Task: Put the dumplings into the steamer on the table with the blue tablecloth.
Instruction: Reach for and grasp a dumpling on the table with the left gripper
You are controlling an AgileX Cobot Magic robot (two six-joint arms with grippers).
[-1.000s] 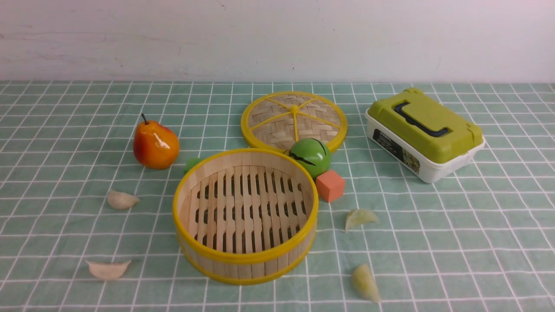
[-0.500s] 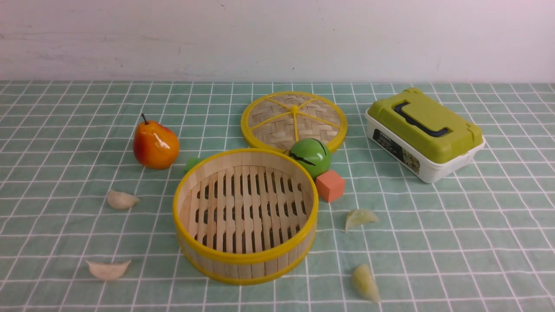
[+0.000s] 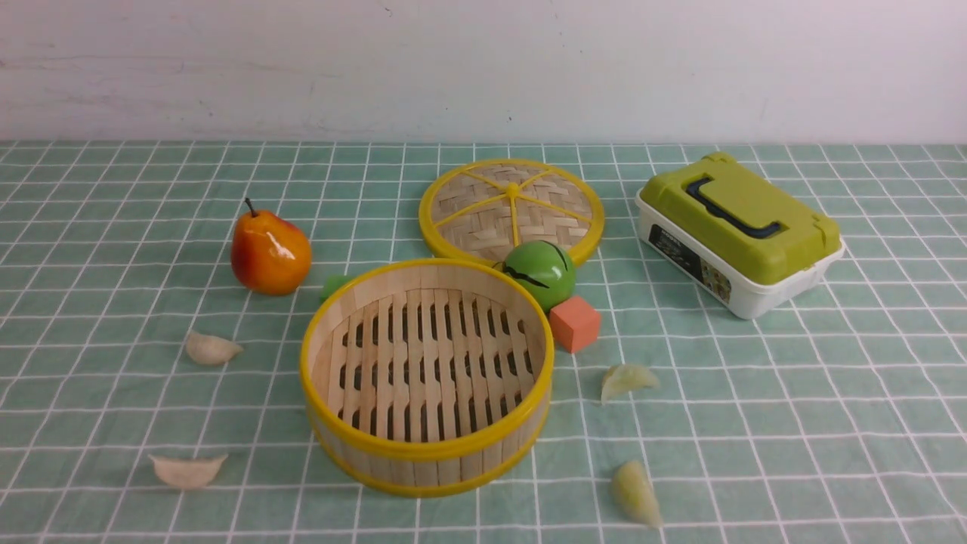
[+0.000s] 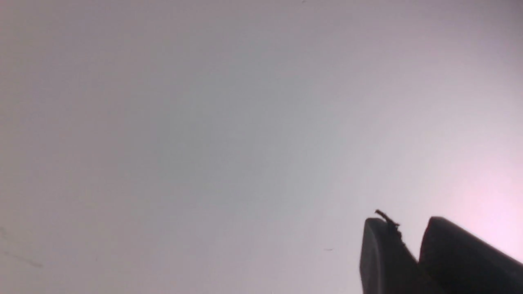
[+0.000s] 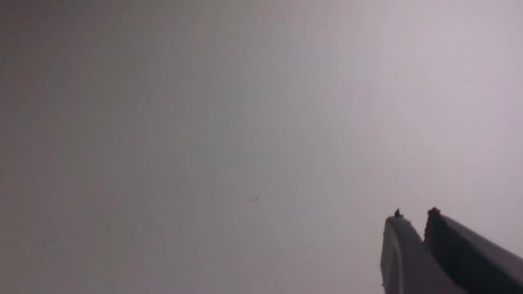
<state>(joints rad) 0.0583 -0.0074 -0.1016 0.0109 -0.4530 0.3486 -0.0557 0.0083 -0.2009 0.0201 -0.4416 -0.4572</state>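
The steamer (image 3: pixel 427 453) stands empty at the front middle of the table's teal grid cloth (image 3: pixel 793 423). Two cream-white dumplings lie on the cloth to its left, one farther back (image 3: pixel 211 348) and one near the front (image 3: pixel 186 469). Two yellow-green dumplings lie to its right, one farther back (image 3: pixel 627 380) and one near the front (image 3: pixel 636 493). Neither arm shows in the front view. The left gripper (image 4: pixel 408 223) and the right gripper (image 5: pixel 414 216) each show only in their own wrist view, partly open and empty, against a blank pale wall.
Behind the steamer are its flat woven lid (image 3: pixel 483 204), a green ball (image 3: pixel 541 273), an orange cube (image 3: pixel 575 323) and a small green piece (image 3: pixel 334 285). A pear (image 3: pixel 270 253) stands at the back left. A green-lidded white box (image 3: pixel 740 230) stands at the back right.
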